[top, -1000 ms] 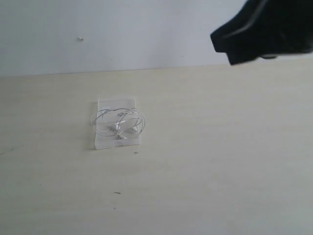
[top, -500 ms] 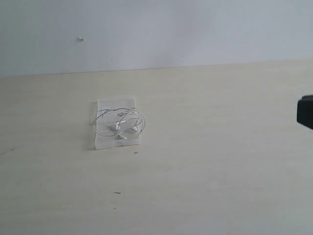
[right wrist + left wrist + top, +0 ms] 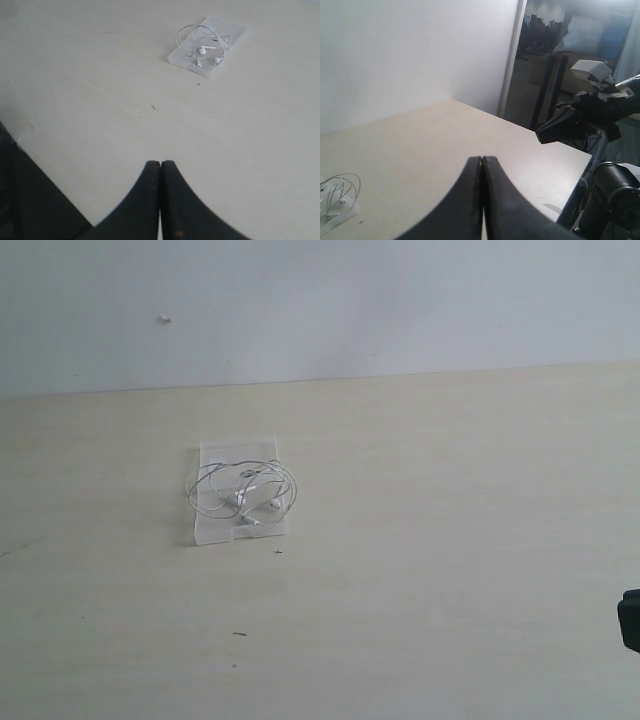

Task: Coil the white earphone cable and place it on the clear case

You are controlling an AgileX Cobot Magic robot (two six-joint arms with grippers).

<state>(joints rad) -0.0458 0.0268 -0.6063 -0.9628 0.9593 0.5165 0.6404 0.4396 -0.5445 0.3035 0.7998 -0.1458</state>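
Observation:
The white earphone cable [image 3: 242, 491] lies coiled in loose loops on top of the clear case [image 3: 238, 453], left of the table's middle in the exterior view. Both earbuds rest inside the loops. The right wrist view shows the same cable [image 3: 202, 42] on the case [image 3: 234, 31], far from my right gripper [image 3: 160, 164], which is shut with nothing in it. My left gripper [image 3: 482, 159] is shut and empty too, well away from the cable [image 3: 340, 192] and the case [image 3: 342, 219]. In the exterior view only a dark bit of the right arm [image 3: 630, 620] shows at the right edge.
The pale wooden table [image 3: 420, 540] runs back to a white wall [image 3: 320, 300]. Small dark specks [image 3: 239, 634] mark the tabletop near the front. Seen from the left wrist, the table's far edge gives way to the right arm [image 3: 580, 120] and dark equipment.
The right arm has dropped from the upper right of the exterior view down the right edge, now almost out of view. The cable and case have not moved.

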